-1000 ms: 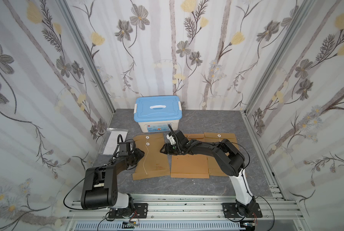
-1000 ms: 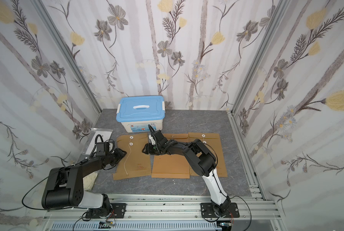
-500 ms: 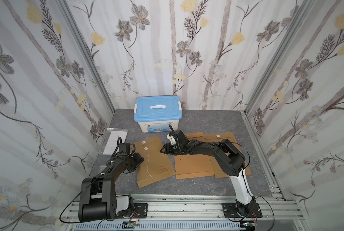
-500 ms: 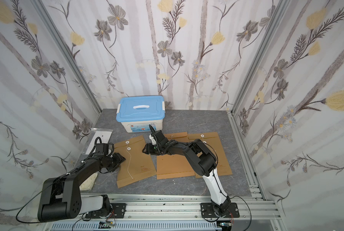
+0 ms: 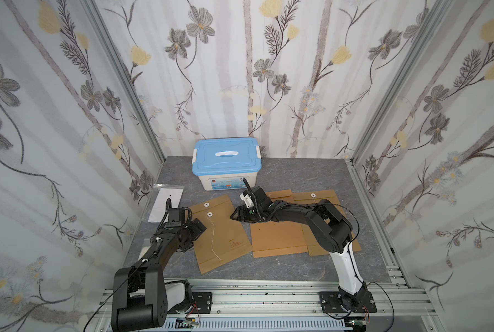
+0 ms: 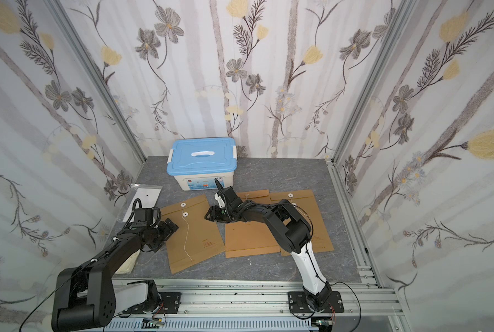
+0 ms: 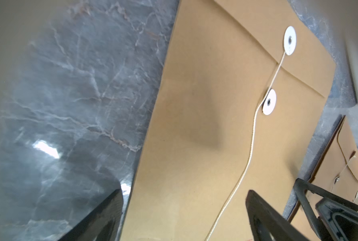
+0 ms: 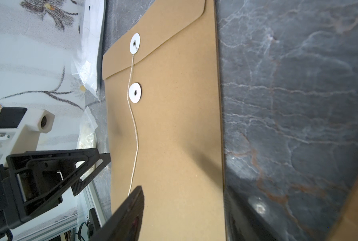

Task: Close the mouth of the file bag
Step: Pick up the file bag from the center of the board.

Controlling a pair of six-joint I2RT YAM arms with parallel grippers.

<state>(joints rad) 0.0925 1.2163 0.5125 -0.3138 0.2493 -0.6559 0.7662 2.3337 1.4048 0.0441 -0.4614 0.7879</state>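
Just right of the left pincer [image 5: 199, 228], flat on the grey marbled surface [image 5: 297, 175]: brown kraft-paper file bag [image 5: 222, 230], its far right corner close under the right pincer [image 5: 234, 215]. Lies skewed against the two other brown paper bags [image 5: 277, 238] beyond the right pincer, with a wedge of bare surface between. Flap folded down over the mouth. White round disc [image 7: 289, 40] on the flap, second white disc [image 7: 269, 101] on the body below it. Thin white string [image 7: 251, 146] from the flap disc, past the lower disc's edge, trailing loose down the front.

Left pincer spread wide, the bag's edge between its jaws in the wrist view, gripping nothing. Right pincer partly spread, one finger [image 8: 132, 208] above the bag, the other above bare surface, nothing held.

A second back: lay square, edge to edge with the neighbouring bag, left pincer much narrower at its side edge. Since turned, only its far end swinging away from that neighbour. Left pincer since widened; right pincer unchanged in spread and place.
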